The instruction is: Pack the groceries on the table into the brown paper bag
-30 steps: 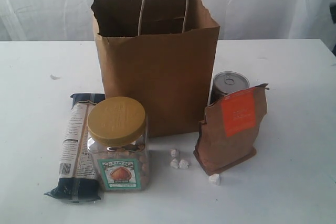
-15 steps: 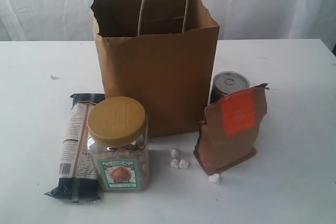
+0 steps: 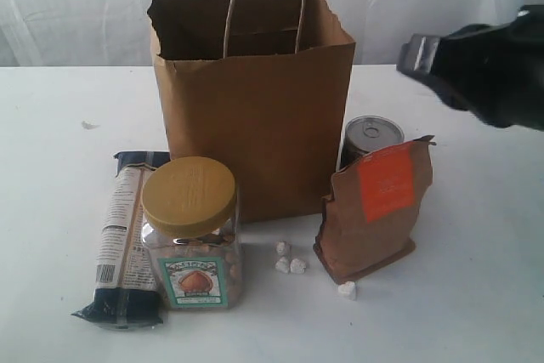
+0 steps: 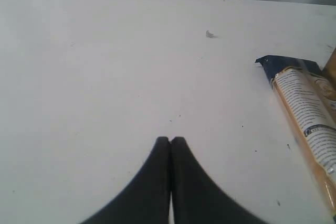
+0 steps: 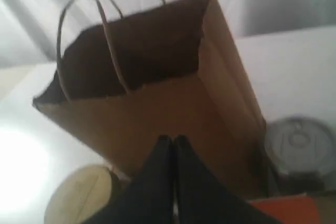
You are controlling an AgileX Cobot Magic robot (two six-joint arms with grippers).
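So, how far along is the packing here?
Done: nothing that shows; the bottom of the bag is hidden. In hand: nothing, as the left claw and right claw are both shut and empty. Left: the packet, nut jar, pouch and tin can are all on the table.

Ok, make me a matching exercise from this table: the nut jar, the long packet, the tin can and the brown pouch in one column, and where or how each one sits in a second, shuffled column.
Things:
1. nut jar
2. long packet
3. tin can
4. brown pouch

Places or states:
A. lying flat, farthest left in the exterior view
B. standing, partly hidden behind the brown pouch
C. upright with a tan lid, in front of the paper bag's left corner
D. standing, orange label facing the camera

Pairs: 1-C, 2-A, 3-B, 4-D
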